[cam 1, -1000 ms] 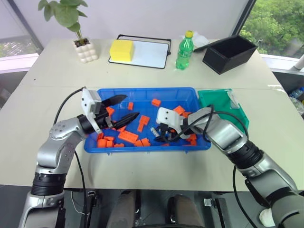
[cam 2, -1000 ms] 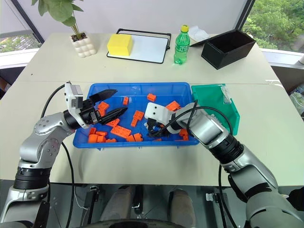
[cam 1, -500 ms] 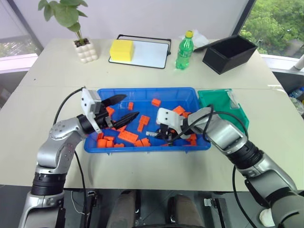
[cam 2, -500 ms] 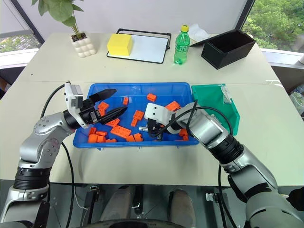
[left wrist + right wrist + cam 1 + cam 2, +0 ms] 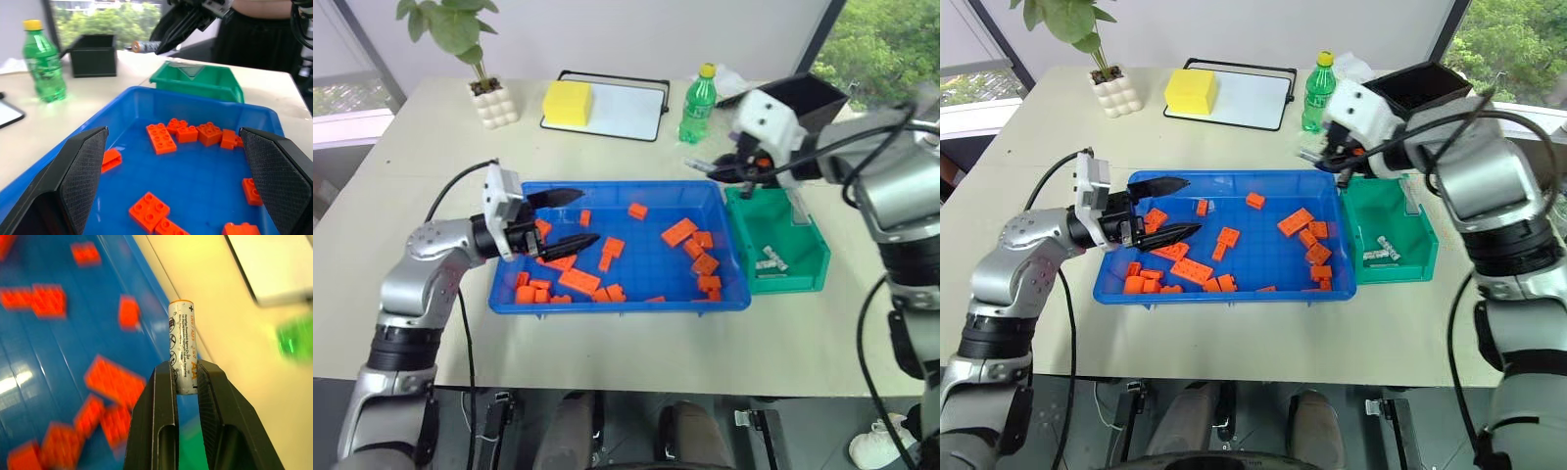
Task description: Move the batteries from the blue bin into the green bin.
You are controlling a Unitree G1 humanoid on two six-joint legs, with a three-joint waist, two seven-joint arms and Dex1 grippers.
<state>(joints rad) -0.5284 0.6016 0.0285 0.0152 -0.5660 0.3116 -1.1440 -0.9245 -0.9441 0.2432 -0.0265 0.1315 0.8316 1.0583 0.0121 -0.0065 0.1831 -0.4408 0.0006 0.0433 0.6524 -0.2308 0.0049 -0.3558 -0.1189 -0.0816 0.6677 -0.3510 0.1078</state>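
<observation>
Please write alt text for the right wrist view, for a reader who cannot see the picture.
The right gripper, with two black fingers, is shut on a white battery that stands up between them. Behind it lies the blue bin with scattered orange blocks, and beside the bin a pale table.

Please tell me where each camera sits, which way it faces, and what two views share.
Left and right eye views: on the head, looking down at the wide blue plastic bin; both arms show.
Left wrist view: looks across that bin, between the open left gripper jaws, at the small green plastic bin.
Right wrist view: along the right gripper, shut on a silvery-white cylindrical battery.
Shared: all show orange plastic building blocks.
</observation>
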